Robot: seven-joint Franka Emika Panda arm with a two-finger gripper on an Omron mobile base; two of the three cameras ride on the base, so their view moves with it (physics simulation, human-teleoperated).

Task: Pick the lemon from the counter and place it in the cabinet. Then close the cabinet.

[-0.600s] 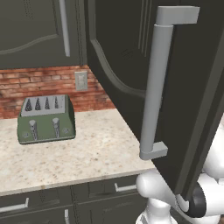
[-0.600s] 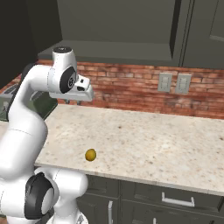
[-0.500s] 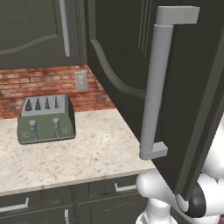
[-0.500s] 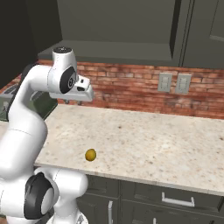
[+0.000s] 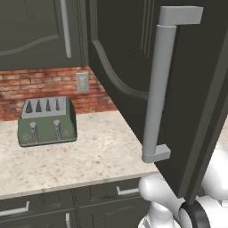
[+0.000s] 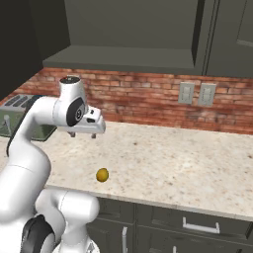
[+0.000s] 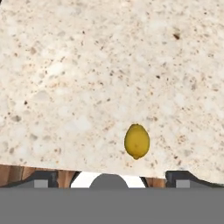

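Observation:
The lemon point(image 6: 102, 175) lies small and yellow near the front edge of the beige speckled counter point(image 6: 178, 163). My gripper point(image 6: 83, 135) hangs above the counter, pointing down, a little behind and left of the lemon, apart from it. In the hand view the lemon point(image 7: 137, 141) sits low and right of centre on the counter point(image 7: 87, 65), and my fingertips point(image 7: 41, 179) stand wide apart with nothing between them. The cabinet point(image 6: 128, 29) is open overhead; its dark door point(image 5: 129, 67) with the long grey handle point(image 5: 156, 89) swings out in the left base view.
A green toaster point(image 5: 46, 121) stands against the brick wall at the counter's left end, partly behind my arm in the right base view. Switch plates point(image 6: 196, 94) are on the wall. Dark drawers point(image 6: 197, 225) run under the counter. The open door hangs over the counter's corner.
My hand has dropped lower toward the counter in the right base view. The lemon, toaster and cabinet door stay where they were.

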